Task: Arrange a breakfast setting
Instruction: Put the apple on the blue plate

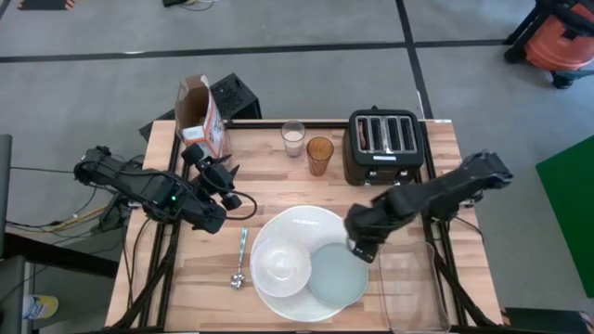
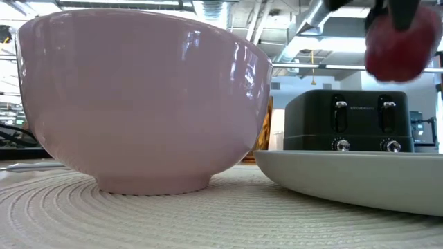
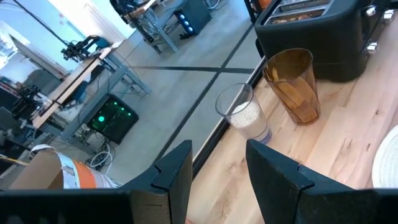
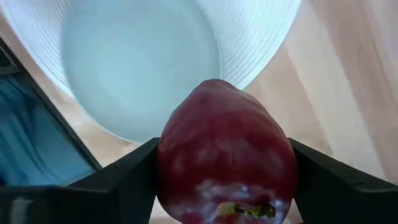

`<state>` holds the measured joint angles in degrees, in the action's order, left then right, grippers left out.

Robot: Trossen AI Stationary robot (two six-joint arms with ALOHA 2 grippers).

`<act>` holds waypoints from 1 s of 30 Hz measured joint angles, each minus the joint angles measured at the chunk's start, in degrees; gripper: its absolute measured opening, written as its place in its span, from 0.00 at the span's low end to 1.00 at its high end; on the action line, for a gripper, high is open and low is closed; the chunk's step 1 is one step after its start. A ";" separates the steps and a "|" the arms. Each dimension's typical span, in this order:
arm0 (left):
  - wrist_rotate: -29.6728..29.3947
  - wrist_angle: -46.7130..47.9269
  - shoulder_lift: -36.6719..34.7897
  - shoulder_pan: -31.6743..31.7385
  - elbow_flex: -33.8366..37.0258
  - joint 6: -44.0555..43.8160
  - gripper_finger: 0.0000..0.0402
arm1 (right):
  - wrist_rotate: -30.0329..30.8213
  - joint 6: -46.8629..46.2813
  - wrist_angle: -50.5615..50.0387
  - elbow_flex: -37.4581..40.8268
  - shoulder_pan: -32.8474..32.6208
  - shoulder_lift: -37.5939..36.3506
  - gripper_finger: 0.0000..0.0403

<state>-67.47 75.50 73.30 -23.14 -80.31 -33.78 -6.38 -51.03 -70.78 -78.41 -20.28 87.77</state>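
Note:
My right gripper [image 1: 360, 245] is shut on a red fruit [image 4: 227, 143] and hangs over the far right edge of the pale green small plate [image 1: 336, 275]. That plate and the white bowl [image 1: 280, 263] rest on the large white plate [image 1: 299, 223]. The fruit also shows high up in the low view [image 2: 394, 45], clear of the plate. The teal-handled spoon [image 1: 240, 258] lies left of the large plate. My left gripper [image 1: 227, 188] is open and empty near the orange-white cereal box [image 1: 200, 116]. The milk glass [image 1: 293, 138] and amber glass [image 1: 319, 155] stand at the far edge. My right gripper pinches the red fruit by two opposite sides [image 4: 171, 163] between its two fingers [image 4: 134, 174]. The fingers point down from above. The fruit is lifted clear above the pale green plate, with its stem end toward the wrist camera.
A black toaster [image 1: 385, 146] stands at the far right of the table, beside the amber glass. A clear tray [image 1: 413, 283] lies at the near right. Bare wood shows between my left gripper and the glasses.

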 joint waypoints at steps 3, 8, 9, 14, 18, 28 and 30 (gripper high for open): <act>0.18 0.02 0.00 0.00 0.00 -0.06 0.35 | -1.29 6.62 -0.40 0.00 1.50 4.26 0.79; 0.77 0.02 0.00 -0.02 0.00 -0.06 0.35 | -2.25 12.96 2.46 0.02 1.53 10.48 0.79; 0.82 0.02 0.00 0.00 0.00 0.01 0.35 | -3.13 13.85 3.46 0.03 1.31 11.31 0.79; 1.75 0.03 0.00 0.00 0.00 0.02 0.35 | -5.74 15.21 7.23 0.04 -0.13 13.91 0.79; 3.62 0.02 0.00 -0.01 0.00 -0.06 0.35 | -5.76 15.27 7.57 0.02 -0.80 13.85 0.80; 3.98 0.02 0.00 0.37 0.00 -0.40 0.35 | -9.87 16.42 10.22 1.01 0.19 14.40 0.80; 4.24 0.01 0.00 0.69 0.00 -0.48 0.35 | -10.02 16.44 11.04 1.05 0.28 14.78 0.80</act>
<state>-63.23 75.52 73.30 -22.45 -80.31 -34.26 -16.40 -34.59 -59.74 -77.36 -20.00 102.55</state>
